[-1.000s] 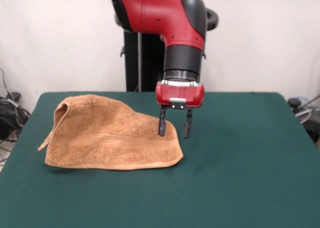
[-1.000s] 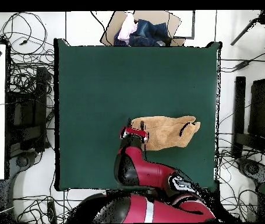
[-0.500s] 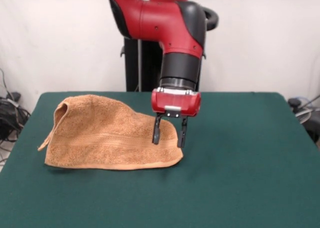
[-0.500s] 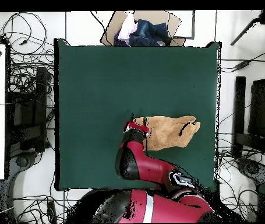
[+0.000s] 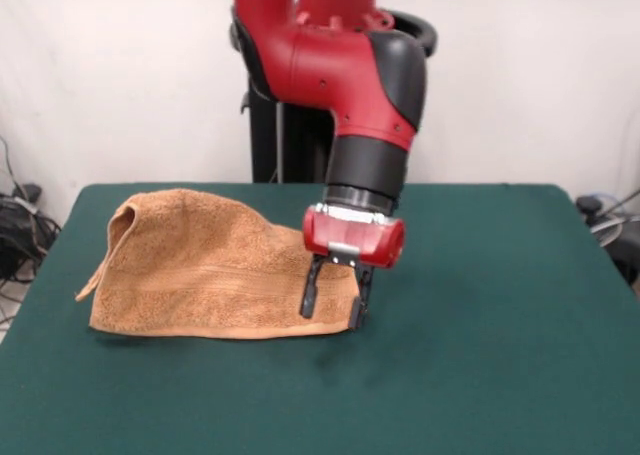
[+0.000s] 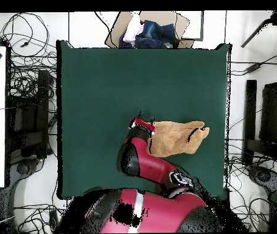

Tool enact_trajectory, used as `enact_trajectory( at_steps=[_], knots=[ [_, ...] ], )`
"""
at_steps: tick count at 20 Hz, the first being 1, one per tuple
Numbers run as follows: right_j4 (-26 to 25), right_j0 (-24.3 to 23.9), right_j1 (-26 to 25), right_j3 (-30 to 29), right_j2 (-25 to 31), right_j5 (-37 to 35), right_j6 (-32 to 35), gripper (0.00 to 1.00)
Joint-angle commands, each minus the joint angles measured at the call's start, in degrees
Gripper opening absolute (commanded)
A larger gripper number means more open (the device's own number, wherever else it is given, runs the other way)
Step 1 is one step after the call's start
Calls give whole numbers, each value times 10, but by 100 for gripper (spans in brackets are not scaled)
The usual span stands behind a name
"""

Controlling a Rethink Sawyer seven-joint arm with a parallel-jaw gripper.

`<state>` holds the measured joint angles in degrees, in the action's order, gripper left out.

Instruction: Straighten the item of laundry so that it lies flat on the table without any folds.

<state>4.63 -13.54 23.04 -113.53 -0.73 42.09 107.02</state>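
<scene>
The towel (image 5: 215,270) lies on the table (image 5: 480,315) in a folded heap, toward the left of the front view and well inside the table's edges; in the overhead view the towel (image 6: 174,137) sits right of centre, nearer the robot's side. It is thick orange-tan terry cloth with a looped, nubbly pile, and a flatter woven band runs along its lower front edge. Its shape is a rounded wedge: the far left end stands up in a soft hump with a loose flap hanging off the side, and the body slopes down to a low rounded corner at the right, so it is clearly doubled over and not flat. The gripper (image 5: 331,306) hangs at that low right corner with its two dark fingers (image 5: 309,298) spread apart, one over the bare table and the other at the towel's edge, tips close to the table; nothing is held. This looks like the approach to a first grasp. The next move likely calls for lowering the last bit, closing on the top layer only, then pulling it out to the right to open the fold. The felt-like dark green table may drag on the pile.
</scene>
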Motion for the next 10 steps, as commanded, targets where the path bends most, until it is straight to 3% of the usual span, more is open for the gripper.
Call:
enact_trajectory(
  at_steps=[1, 10],
  knots=[
    [55, 40, -53, 75, 37, 2, 107, 100],
    [75, 68, -67, 57, 56, 2, 151, 100]
  ],
)
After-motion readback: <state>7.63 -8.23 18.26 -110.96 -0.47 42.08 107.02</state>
